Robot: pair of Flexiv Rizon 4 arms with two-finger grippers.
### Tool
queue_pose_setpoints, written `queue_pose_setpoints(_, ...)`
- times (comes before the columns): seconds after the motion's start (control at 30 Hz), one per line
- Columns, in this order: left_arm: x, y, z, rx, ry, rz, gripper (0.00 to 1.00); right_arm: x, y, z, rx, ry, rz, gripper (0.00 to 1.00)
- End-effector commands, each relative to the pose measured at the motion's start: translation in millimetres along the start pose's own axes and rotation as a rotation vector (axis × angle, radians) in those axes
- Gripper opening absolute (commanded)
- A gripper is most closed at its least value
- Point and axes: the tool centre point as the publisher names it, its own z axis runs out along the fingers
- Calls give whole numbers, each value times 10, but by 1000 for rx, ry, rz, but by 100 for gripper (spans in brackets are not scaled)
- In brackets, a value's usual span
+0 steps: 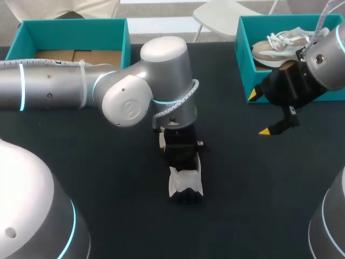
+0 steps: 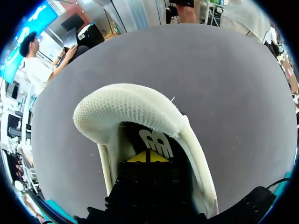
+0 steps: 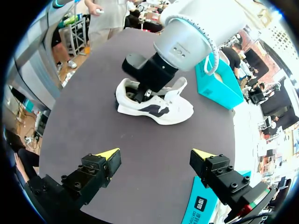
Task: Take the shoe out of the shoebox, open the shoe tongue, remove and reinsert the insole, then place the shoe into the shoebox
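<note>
1. The left gripper (image 2: 147, 157) points straight down into the opening of a white shoe (image 2: 126, 109). Its two yellow tips lie pressed together inside the shoe. Whether anything thin is pinched between them cannot be told.
2. Just ahead of those tips, inside the shoe, is the dark printed surface of the insole (image 2: 156, 141). The shoe's white mesh collar curves around and over the gripper.
3. In the right wrist view the same shoe stands upright on its sole in the middle of the table (image 1: 242, 189). It is white with a dark mark on its side, and the left arm (image 1: 135, 97) comes down into its heel end.
4. The left arm enters from the left edge of the head view and bends down over the table's middle, hiding most of the shoe from above.
5. The right gripper (image 3: 155, 154) hangs above bare table with nothing in it. Its fingers (image 3: 98, 170) are spread wide and it is well apart from the shoe.
6. In the head view this gripper is at the right, just beside the front wall of a teal shoebox (image 1: 245, 59) at the far right corner. A second shoe (image 1: 280, 46), beige and white with white laces, lies in that box.
7. Another teal shoebox (image 1: 75, 27) stands at the far left corner, behind the left arm, with brown cardboard showing inside.
</note>
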Motion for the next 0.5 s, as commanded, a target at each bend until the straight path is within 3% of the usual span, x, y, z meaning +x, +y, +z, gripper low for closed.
queue_pose_setpoints(0.03,115,341,499,-40,7,24,0,5,5,11,4,-1,1,100)
queue_pose_setpoints(0.5,30,507,449,-168,22,70,0,5,5,11,4,-1,1,100)
